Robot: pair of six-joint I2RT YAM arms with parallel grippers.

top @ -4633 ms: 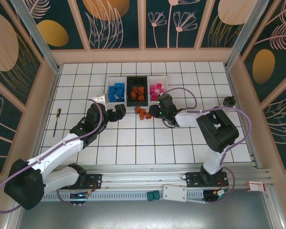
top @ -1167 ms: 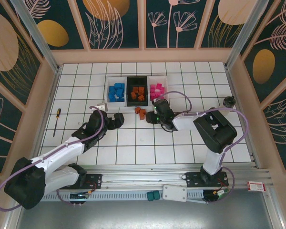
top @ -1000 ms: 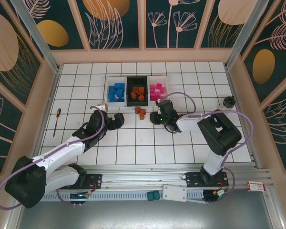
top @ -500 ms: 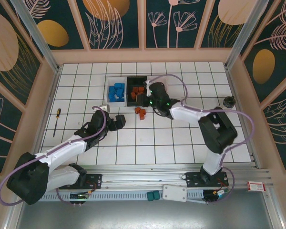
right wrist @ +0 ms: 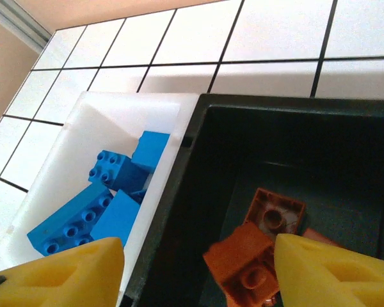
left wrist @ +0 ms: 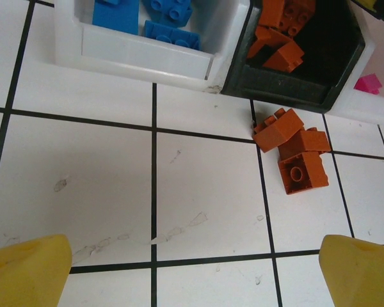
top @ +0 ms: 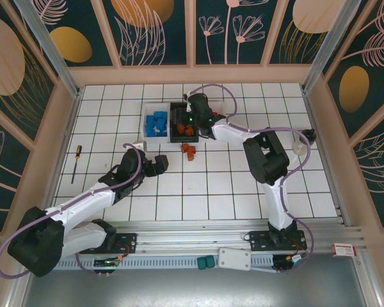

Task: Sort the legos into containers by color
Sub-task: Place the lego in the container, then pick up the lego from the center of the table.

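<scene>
- Tiled table (top: 198, 192): glossy white squares, black grout.
- Black bin (right wrist: 320, 160): rectangular, open-top, long axis running away from the arm bases. It touches the white bin (right wrist: 115, 118).
- Right gripper (right wrist: 195, 275): yellow pads spread wide over the black bin.
- Left gripper (left wrist: 195, 275): wide, empty.
- Blue bricks (right wrist: 109, 204): studded, in the white bin.
- Three orange-brown bricks (left wrist: 294, 150): loose on a tile beside the black bin, one stud-up.

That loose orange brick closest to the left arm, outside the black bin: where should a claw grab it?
Judging from the left wrist view, the nearest orange brick lies flat and square, with its far edge against two other orange bricks. Its left and right sides look free, so come straight down from above and pinch those two flat sides.
</scene>
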